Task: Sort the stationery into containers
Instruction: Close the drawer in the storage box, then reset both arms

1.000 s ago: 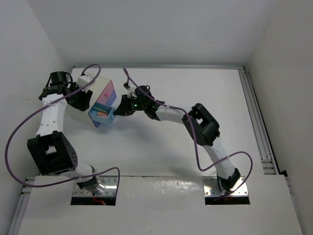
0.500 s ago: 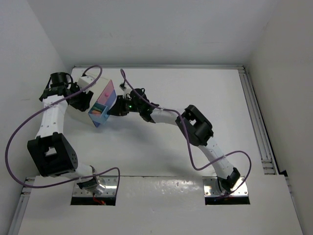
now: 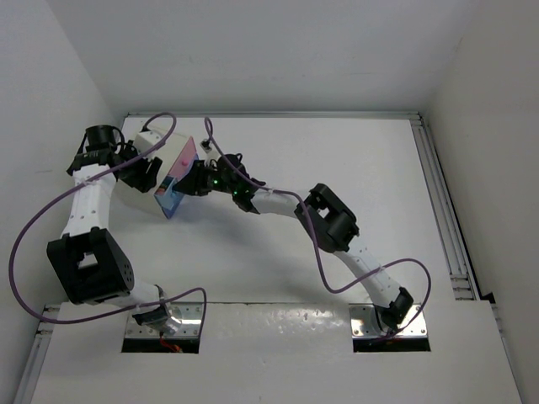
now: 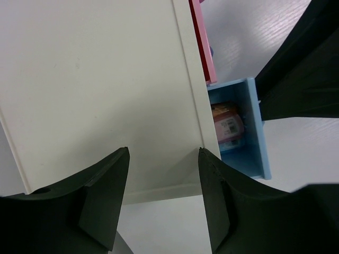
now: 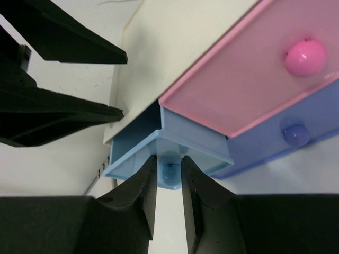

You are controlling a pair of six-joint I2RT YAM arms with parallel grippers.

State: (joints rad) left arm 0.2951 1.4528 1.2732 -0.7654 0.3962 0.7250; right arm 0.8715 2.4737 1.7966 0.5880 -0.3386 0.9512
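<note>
Two claws work on one small white cabinet [image 4: 106, 79] at the far left of the table [image 3: 337, 160]. It has three drawers: a pink drawer [image 5: 249, 90], a purple drawer [image 5: 288, 151] and a light blue drawer [image 5: 175, 140]. The light blue drawer sticks part way out. Inside it lie some stubby pink and orange marker pieces [image 4: 228, 124], one with a label on it.

The step looks like moving the light blue drawer by its knob [image 5: 170, 172]. To do it well, the right claw [image 5: 169, 168] should go straight along the way the drawer slides, not sideways. It should go slowly, so the little round knob does not slip out. The cabinet is light and could slide or tip, so the other claw should hold it steady.

The right claw is almost closed and is opening, with the knob loose between its two fingers. The left claw [image 4: 163, 153] is spread wide, with its tips at the white side of the cabinet. It holds nothing inside it. It is hard to tell if its tips press on the cabinet.
</note>
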